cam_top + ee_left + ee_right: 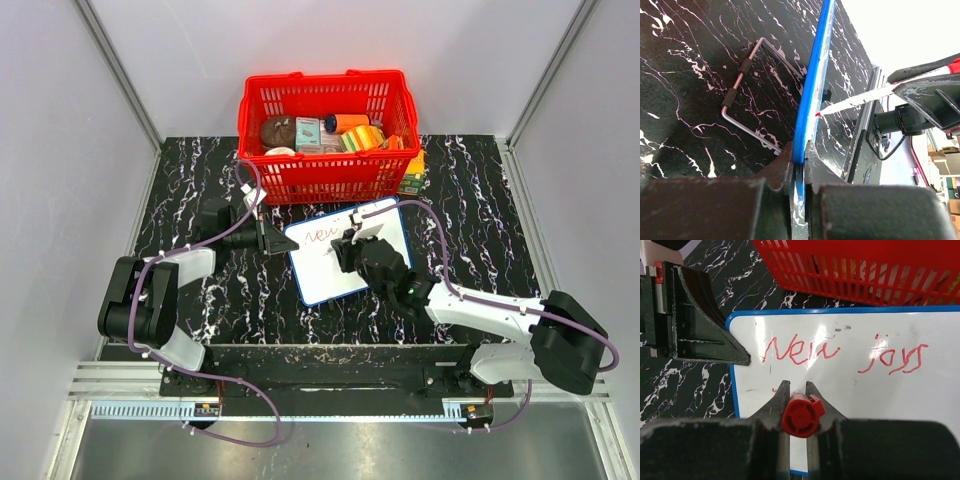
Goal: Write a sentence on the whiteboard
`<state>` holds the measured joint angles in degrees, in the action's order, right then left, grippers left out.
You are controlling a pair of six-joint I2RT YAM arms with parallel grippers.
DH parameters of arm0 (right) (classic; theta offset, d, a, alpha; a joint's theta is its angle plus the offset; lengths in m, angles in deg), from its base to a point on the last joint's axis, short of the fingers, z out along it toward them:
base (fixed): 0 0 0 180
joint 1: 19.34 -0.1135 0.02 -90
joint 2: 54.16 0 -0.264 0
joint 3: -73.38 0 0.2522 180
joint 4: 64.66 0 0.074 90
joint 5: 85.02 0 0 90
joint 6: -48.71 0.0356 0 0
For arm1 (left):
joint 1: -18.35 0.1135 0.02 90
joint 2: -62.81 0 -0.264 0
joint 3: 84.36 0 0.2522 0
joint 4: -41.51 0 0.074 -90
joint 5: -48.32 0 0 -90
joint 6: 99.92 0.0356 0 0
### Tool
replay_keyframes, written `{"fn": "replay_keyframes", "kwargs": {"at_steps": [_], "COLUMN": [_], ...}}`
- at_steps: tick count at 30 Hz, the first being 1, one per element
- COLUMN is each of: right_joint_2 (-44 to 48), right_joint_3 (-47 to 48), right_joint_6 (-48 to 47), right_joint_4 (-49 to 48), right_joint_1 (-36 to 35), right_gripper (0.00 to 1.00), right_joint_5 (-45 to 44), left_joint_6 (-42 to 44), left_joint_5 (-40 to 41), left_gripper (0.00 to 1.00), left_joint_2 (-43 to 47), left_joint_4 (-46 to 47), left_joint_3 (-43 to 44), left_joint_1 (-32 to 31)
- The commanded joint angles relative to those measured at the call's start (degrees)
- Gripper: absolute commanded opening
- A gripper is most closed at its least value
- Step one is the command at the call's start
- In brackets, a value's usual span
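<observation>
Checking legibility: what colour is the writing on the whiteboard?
The writing is red; right wrist view.

left tool [799,155] clamped on whiteboard [812,90] rim, arm folded inward | right tool [797,390] pinching marker [800,416], arm stretched forward-left

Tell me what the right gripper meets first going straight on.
The whiteboard, probably: the right gripper aims its red marker at the bare white below the writing, tip seemingly almost touching.

Left arm [140,300] and right arm [490,312] — white link shells between black, rounded joint housings; a purple cable [443,255] loops along each. Fingers [772,407] of the right gripper [796,384]: black, wedge-shaped, edges scuffed grey.
</observation>
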<state>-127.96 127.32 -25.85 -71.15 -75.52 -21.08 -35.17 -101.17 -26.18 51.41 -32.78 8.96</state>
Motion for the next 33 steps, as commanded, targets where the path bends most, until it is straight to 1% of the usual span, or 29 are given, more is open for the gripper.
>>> {"fn": "replay_keyframes", "kwargs": {"at_steps": [1,23,33], "right_joint_2": [1.81,2.87,9.11], "right_joint_3": [0.42,-2.57,-2.39], "right_joint_6": [-0.32,1.70,2.40], "right_joint_4": [0.39,1.97,1.00], "right_joint_1": [0.81,0.72,0.81], "right_gripper": [0.00,0.00,0.00], "right_joint_5": [-2.15,0.93,2.33], "left_joint_6": [6.27,6.27,6.27], "left_joint_5": [6.75,6.75,6.84], "left_gripper": [0.00,0.00,0.00], "left_joint_2": [0.40,0.31,0.22], "left_joint_4": [0.51,0.51,0.42], "left_joint_3": [-0.82,-0.73,-0.73], "left_joint_1": [-0.46,-0.46,-0.46]}}
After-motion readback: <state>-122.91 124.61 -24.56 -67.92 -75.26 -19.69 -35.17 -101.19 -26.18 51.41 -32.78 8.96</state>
